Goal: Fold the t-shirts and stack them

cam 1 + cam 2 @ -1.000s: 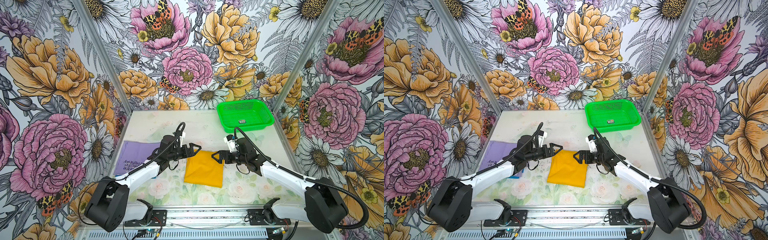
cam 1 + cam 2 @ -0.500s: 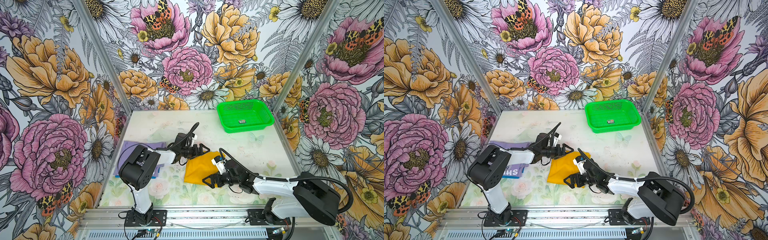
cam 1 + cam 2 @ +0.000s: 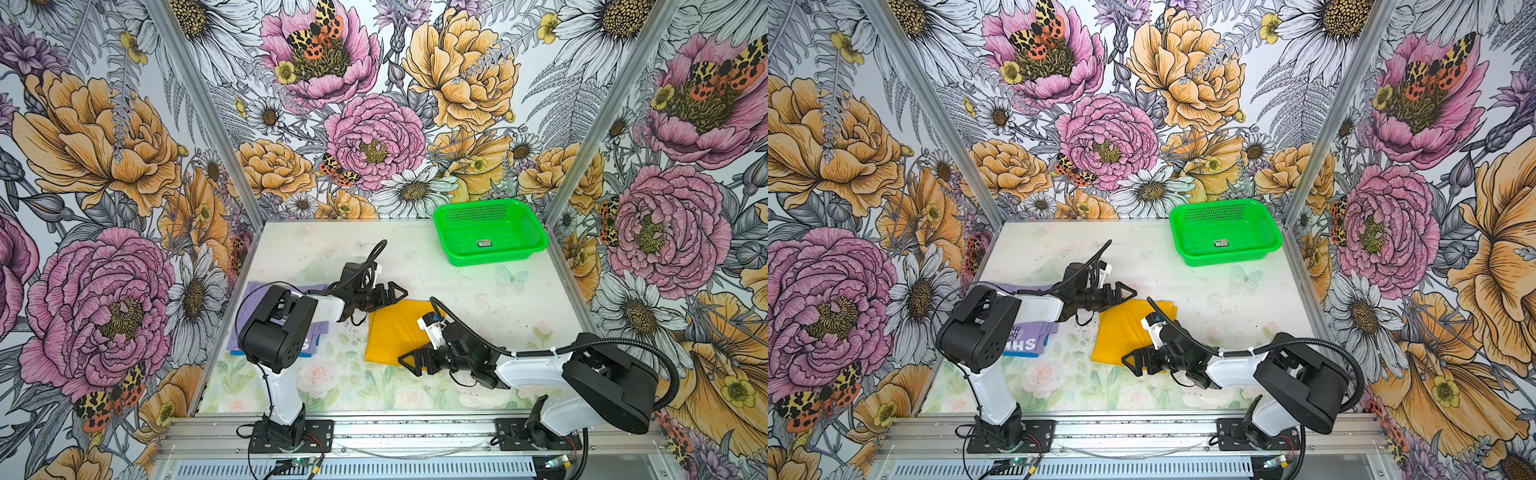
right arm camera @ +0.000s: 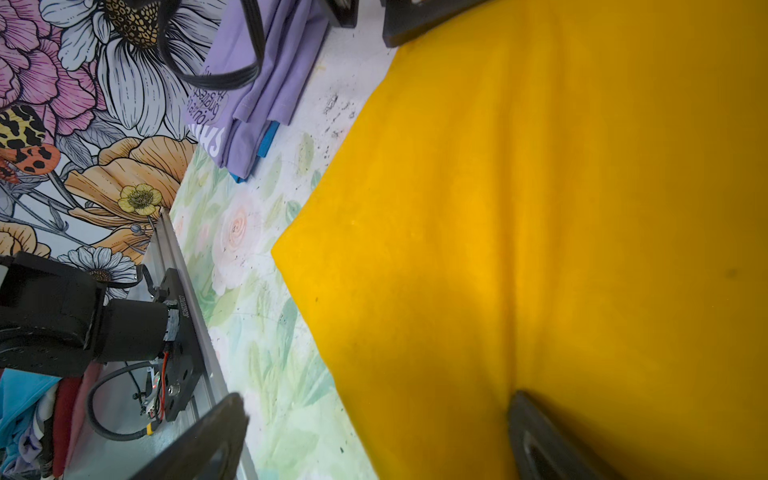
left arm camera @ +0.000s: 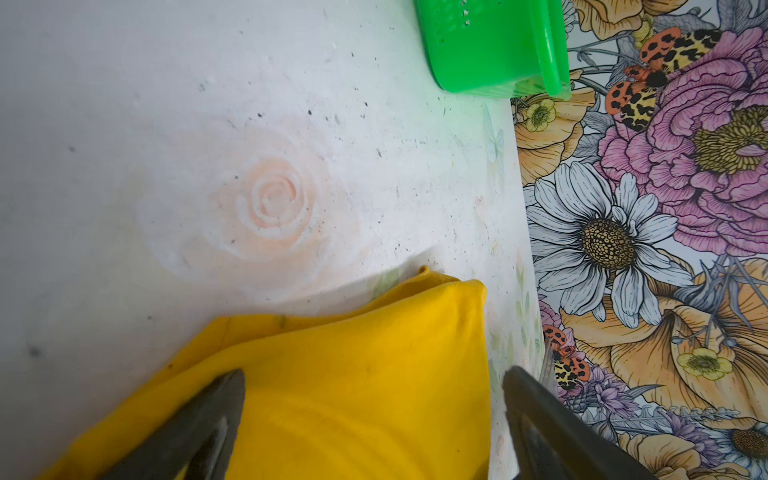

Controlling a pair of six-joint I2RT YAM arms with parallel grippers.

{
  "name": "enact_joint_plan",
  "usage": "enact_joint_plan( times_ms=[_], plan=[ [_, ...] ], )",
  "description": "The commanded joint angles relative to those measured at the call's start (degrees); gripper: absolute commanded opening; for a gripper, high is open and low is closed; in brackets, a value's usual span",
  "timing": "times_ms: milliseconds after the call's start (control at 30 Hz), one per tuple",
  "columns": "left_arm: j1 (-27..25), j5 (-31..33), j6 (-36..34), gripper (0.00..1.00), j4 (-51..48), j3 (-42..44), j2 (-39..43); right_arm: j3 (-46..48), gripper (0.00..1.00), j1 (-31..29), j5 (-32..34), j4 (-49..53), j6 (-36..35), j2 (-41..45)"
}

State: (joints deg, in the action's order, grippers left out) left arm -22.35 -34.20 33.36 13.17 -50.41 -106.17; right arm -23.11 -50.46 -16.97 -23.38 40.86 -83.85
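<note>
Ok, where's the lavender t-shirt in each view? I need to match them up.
In a top view: lavender t-shirt at the left of the table, mostly under the left arm.
In a top view: same place, white print showing below that arm.
Left wrist: not in it.
Right wrist: across bare table from the yellow t-shirt, black cable crossing it.
Shared landmark: the yellow t-shirt, in all four.

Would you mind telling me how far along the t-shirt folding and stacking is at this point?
Done: the lavender t-shirt lies folded on the blue t-shirt at the left of the table, and the yellow t-shirt looks folded into a compact rectangle mid-table. In hand: nothing is gripped; the left gripper and right gripper stand open at its far and near edges. Left: lifting it onto the lavender stack.
</note>
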Motion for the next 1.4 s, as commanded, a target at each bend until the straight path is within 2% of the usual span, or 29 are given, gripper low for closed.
enact_joint_plan(
  times_ms=[0,200,400,667,767,933,1100,1367],
  plan=[
    [4.01,13.09,-5.48,0.99,-8.19,-0.42,0.14,1.85,1.0,-0.38,2.53,15.74,-0.16,-0.93],
    [4.99,17.53,-9.04,0.99,-14.78,-1.06,7.58,-0.88,0.99,-0.34,3.77,21.81,-2.98,1.66],
    [4.44,15.58,-10.2,0.99,-17.44,1.8,19.82,-4.58,1.0,-0.35,5.35,26.95,-6.38,6.9],
    [-1.78,17.69,-11.59,0.99,-25.93,4.8,32.52,-7.3,0.99,-0.43,8.84,29.9,-5.58,9.06],
    [-5.0,19.66,-11.93,0.99,-27.32,6.1,35.05,-7.61,0.99,-0.69,11.38,31.25,-7.91,10.27],
    [-8.17,20.53,-10.58,0.99,-26.2,9.17,36.09,-11.91,0.99,-0.33,17.77,38.14,-13.0,13.71],
    [-10.62,20.72,-8.34,0.99,-22.22,13.05,34.48,-19.59,0.99,1.48,23.64,45.25,-15.81,11.91],
    [-11.25,22.76,-7.09,0.99,-21.44,15.65,31.63,-25.6,1.0,4.71,27.86,45.93,-17.22,10.39]
  ],
)
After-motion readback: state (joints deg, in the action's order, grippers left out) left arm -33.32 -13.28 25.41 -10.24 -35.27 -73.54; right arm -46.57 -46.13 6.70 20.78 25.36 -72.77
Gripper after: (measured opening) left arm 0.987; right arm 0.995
